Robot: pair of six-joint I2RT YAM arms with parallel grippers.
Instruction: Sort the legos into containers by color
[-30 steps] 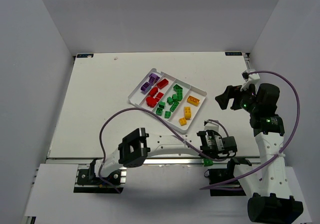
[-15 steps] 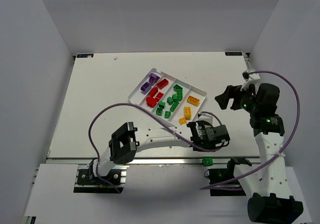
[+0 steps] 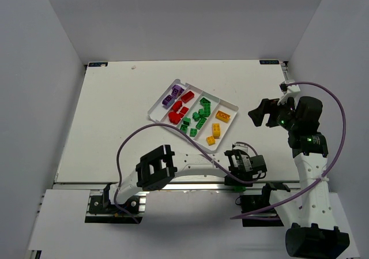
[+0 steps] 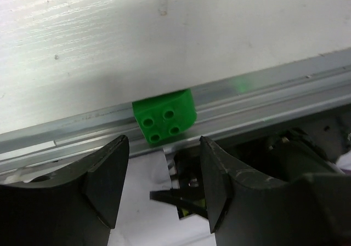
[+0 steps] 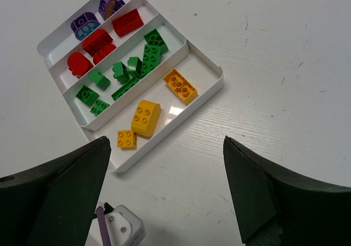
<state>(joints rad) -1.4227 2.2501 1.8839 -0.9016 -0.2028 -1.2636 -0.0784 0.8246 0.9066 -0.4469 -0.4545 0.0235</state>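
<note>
One green lego (image 4: 164,116) lies studs-up on the metal rail at the table's near edge, partly under my left arm in the top view (image 3: 237,184). My left gripper (image 4: 163,150) (image 3: 242,177) hovers just short of it, open, with nothing between its fingers. The white tray (image 3: 152,116) (image 5: 217,85) holds purple legos (image 3: 173,94), red legos (image 3: 177,111), green legos (image 3: 197,117) and yellow legos (image 3: 215,130), each colour in its own compartment. Out to the tray's right, above bare table, is my right gripper (image 3: 262,113) (image 5: 164,147), wide open and empty.
The aluminium rail (image 4: 285,84) runs along the near table edge, with the arm bases and cables below it. A purple cable (image 3: 173,133) from the left arm loops over the table just in front of the tray. White walls enclose the table on three sides.
My left gripper has gone from shut to open; it swung up toward the tray and came back over the rail. The green lego on the rail and the right arm have not moved.
</note>
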